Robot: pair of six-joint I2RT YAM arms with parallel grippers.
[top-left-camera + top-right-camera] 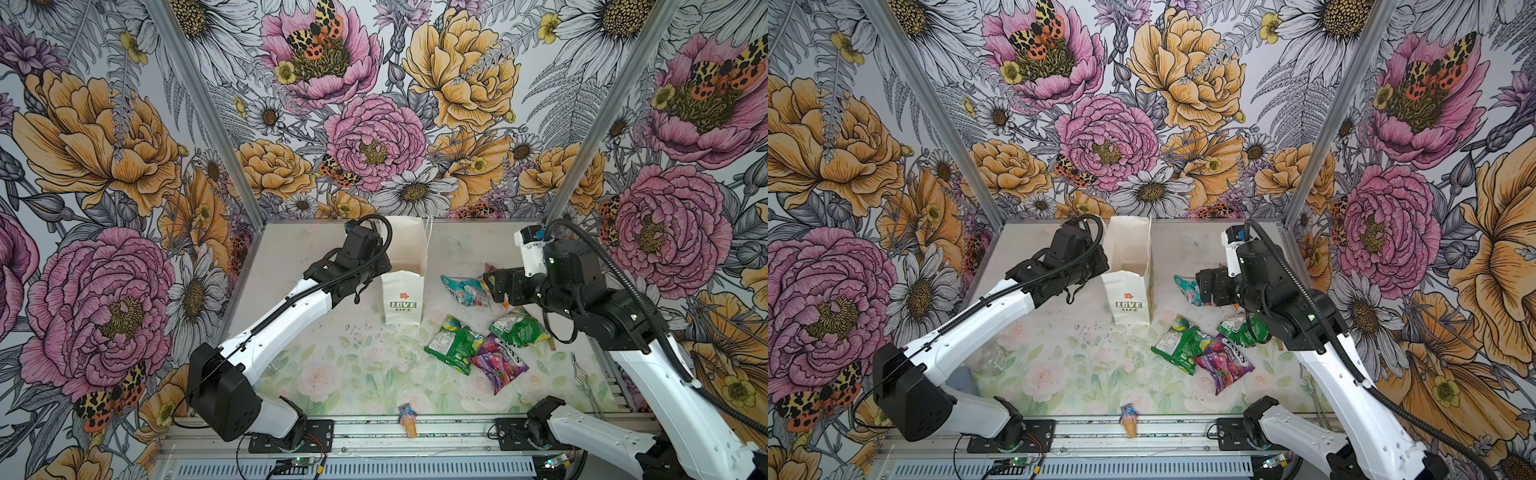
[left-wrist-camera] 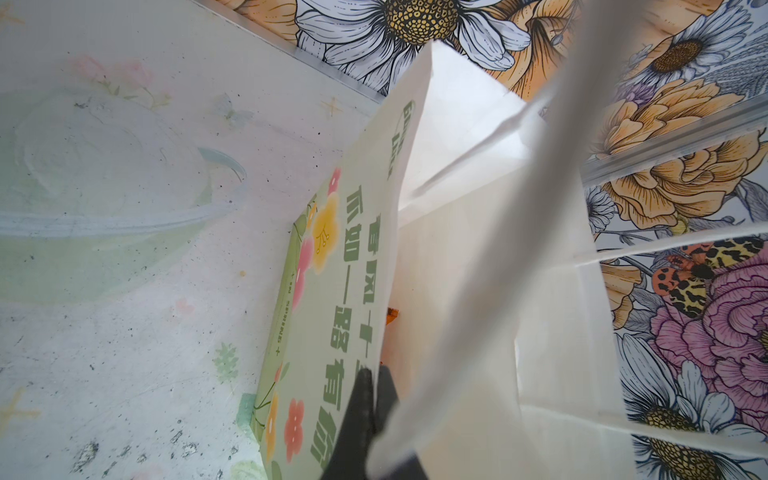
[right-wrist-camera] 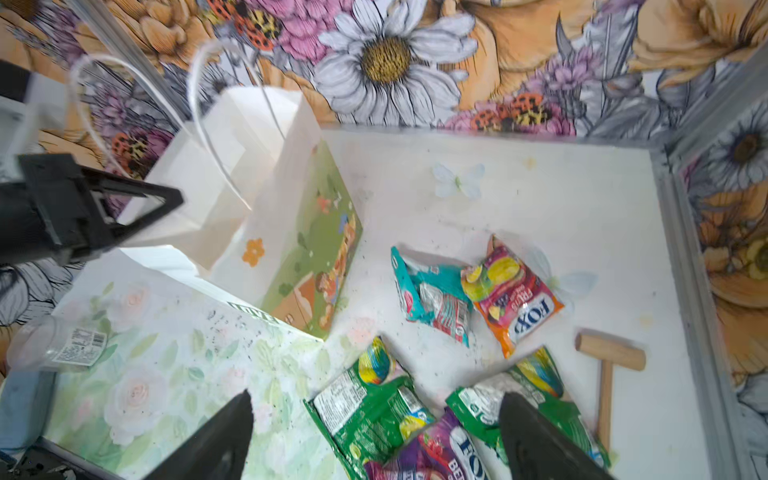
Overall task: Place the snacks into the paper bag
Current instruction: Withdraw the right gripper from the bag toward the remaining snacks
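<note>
Five crinkly plastic snack packets, teal (image 1: 463, 291), pink-yellow (image 3: 515, 291), two green (image 1: 453, 343) (image 1: 519, 328) and purple (image 1: 498, 365), lie unbagged beside the upright white paper carrier bag (image 1: 403, 299), whose wall the left gripper (image 2: 374, 386) pinches tight; the right gripper (image 3: 376, 395) hangs wide open, empty, over them.

Floral table (image 1: 353, 374): paper bag (image 1: 402, 299), loose snacks (image 1: 453, 343), wooden mallet (image 3: 609, 357), clear jar (image 3: 58, 345).
</note>
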